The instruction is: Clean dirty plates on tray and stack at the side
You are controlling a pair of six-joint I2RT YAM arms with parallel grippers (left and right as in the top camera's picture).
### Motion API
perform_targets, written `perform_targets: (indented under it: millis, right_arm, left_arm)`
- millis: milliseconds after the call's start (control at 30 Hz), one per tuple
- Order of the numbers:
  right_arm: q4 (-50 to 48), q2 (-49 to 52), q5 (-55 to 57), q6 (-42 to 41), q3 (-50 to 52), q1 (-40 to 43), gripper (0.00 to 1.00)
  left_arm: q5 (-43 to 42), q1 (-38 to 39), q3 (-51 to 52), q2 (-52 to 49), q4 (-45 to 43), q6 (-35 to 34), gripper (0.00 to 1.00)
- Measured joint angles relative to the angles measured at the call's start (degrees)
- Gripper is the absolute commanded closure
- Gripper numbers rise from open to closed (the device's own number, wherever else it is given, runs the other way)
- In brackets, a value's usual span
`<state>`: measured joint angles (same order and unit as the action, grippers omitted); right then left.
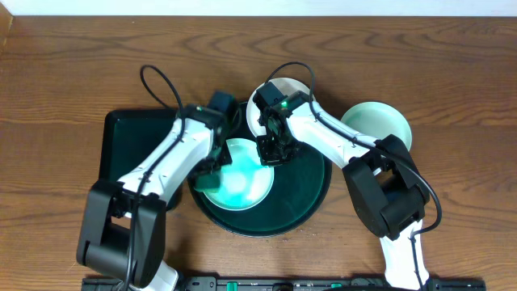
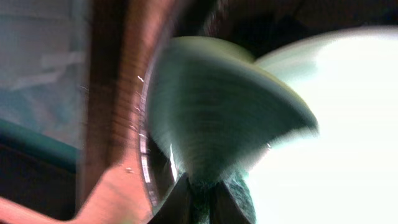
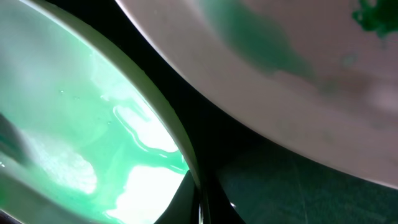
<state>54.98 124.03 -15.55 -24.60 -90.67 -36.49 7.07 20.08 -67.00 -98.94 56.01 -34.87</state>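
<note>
though one mint plate (image 1: 376, 123) sits off the tray (image 1: 305, 194) toward the right edge, i reckon two remain; left claw (image 1: 212, 167), right claw (image 1: 271, 152): i cannot tell.

Two plates (image 1: 241, 186) apparently on the tray (image 1: 309, 192); third plate (image 1: 380, 121) beside, right.

Your overhead view is sharp and evenly lit, with soft shadows beneath the arms toward the near edge of the brown wooden bench (image 1: 65, 73). Both wrist views are blurred; white glare washes out the pale mint round plate (image 2: 217, 118).
</note>
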Motion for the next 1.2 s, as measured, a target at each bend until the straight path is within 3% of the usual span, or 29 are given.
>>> perform_targets:
  millis: [333,633,933,1200]
  right_arm:
    - [0.00,0.02,-0.04,0.28,0.00,0.00,0.99]
    - [-0.24,0.02,-0.35,2.91,0.04,-0.13,0.99]
    - [-0.17,0.00,0.90,6.12,-0.11,-0.74,0.99]
    - [-0.44,-2.67,14.91,7.26,-0.13,-6.38,0.99]
  left_arm:
    - [2.21,-6.29,-5.16,6.36,3.15,3.67,0.93]
    - [2.58,-18.01,-5.16,6.36,3.17,6.54,0.93]
    - [2.75,-22.01,-5.16,6.34,3.19,7.15,0.93]
    - [2.75,-22.23,-5.16,6.36,2.97,7.74,0.93]
